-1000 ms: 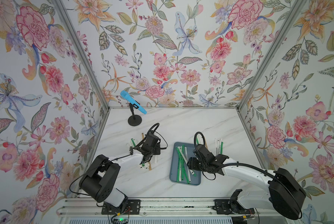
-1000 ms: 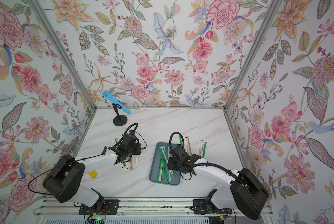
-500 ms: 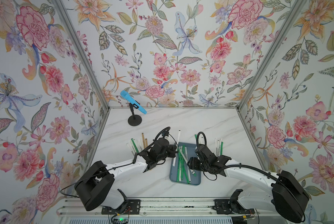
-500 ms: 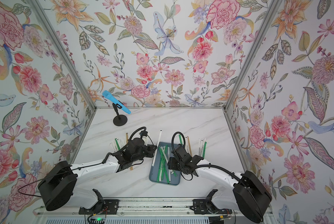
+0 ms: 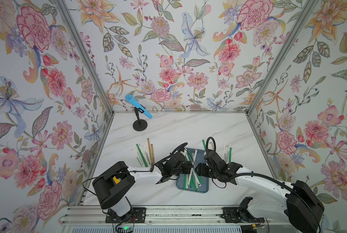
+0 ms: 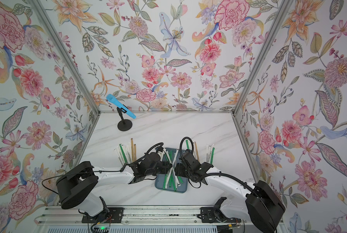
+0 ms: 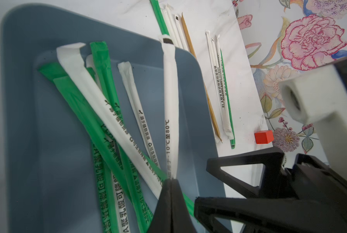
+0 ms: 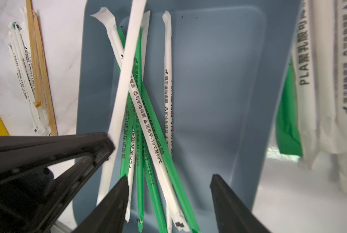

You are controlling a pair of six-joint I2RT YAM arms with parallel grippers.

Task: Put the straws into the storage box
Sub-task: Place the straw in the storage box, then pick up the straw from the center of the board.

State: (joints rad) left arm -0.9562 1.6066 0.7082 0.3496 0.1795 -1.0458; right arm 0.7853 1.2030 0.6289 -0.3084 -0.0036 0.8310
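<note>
Left tool (image 7: 171, 180) clamped on a white straw (image 7: 169, 96) slanting over the storage box (image 7: 23, 121), right tool (image 8: 169, 176) gaping empty above that box; straw judged light, flexible, crushable, best pinched near mid-length.

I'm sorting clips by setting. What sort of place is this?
Probably a robot test booth, not a home: floral wallpaper panels in metal framing box in a marble-look tabletop, and two robot arms are mounted on a rail along one edge.
</note>
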